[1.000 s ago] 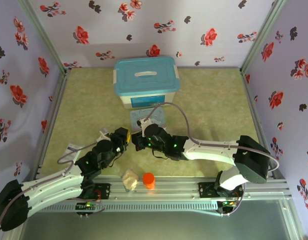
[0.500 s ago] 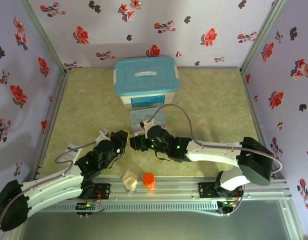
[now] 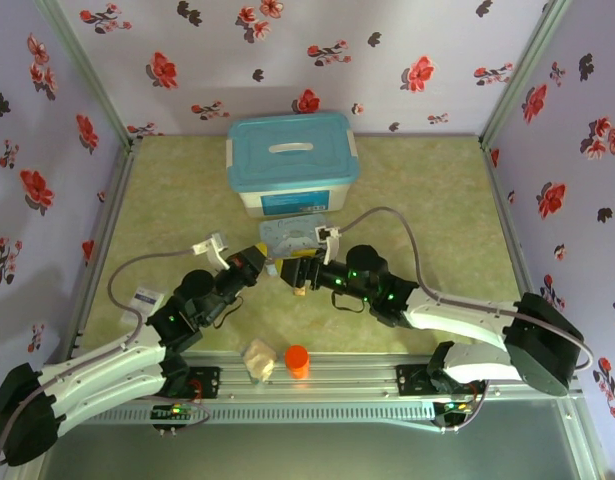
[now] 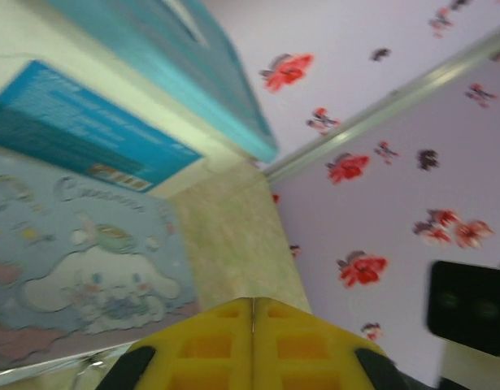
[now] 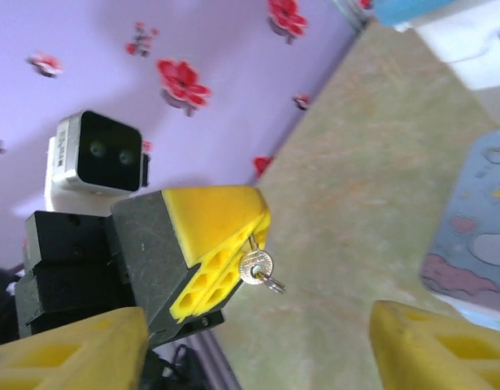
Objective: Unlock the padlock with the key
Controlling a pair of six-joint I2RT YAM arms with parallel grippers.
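— How are the jaws of the left gripper (image 5: 229, 237) seen?
— They are pressed flat together, and the key (image 5: 255, 266) is pinched between them. Its silvery round head, with a small ring hung on it, is shown sticking out below the yellow tips.
— And the right gripper (image 3: 293, 274)?
— Its jaws are spread wide. The key is seen ahead of them and is touched by neither of the yellow fingers (image 5: 67, 351).
— Where is the padlock (image 3: 300, 291) placed?
— A small brass-coloured speck is made out just beside the right gripper's tip. It is not touched and rests on the table (image 3: 417, 200).
— What is found further out?
— The cartoon-printed tin (image 3: 292, 237) is laid flat just behind both grippers, with the teal-lidded box (image 3: 292, 160) behind it. A beige lump (image 3: 258, 360) and an orange cylinder (image 3: 297, 361) are set side by side near the arm bases.
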